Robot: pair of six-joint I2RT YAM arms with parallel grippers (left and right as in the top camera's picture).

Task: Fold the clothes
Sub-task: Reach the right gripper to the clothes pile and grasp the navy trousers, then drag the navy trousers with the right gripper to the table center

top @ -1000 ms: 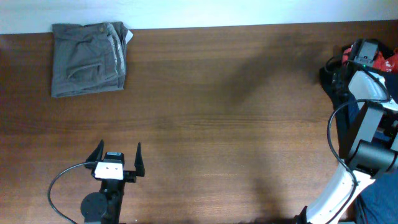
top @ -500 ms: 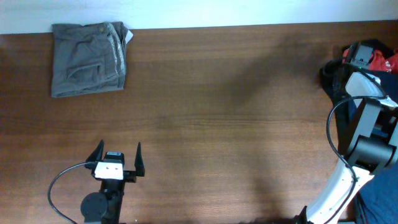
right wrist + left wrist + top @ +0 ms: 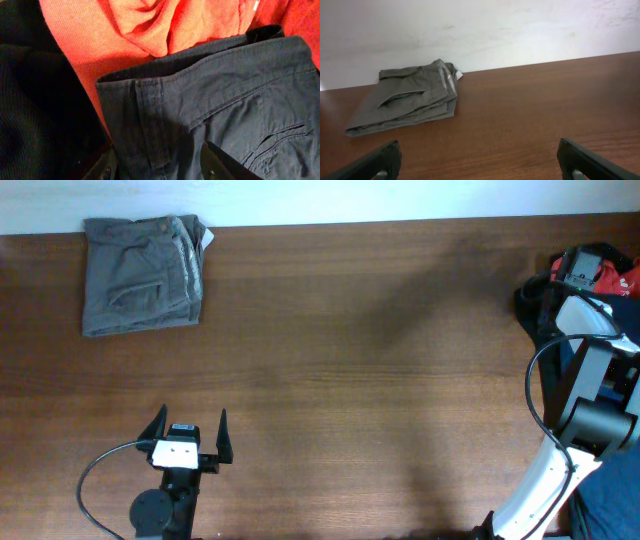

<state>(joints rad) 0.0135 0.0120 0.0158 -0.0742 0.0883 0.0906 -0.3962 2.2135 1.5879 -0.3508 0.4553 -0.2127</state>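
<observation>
Navy garment (image 3: 225,100) sits in the pile at the tabletop's (image 3: 380,400) right edge, right fingers (image 3: 220,167) spread astride its waistband; left fingers (image 3: 375,162) spread, empty. Risk: a deep closing pinch may also snag the red T-shirt (image 3: 150,30) or black garment (image 3: 30,125) alongside. Waistband runs across the wrist view, rising rightward; long axis hidden.

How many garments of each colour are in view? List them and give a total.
Grey trousers: 1
Red garment: 1
Navy trousers: 1
Black garment: 1
Blue garment: 1
Total: 5
</observation>
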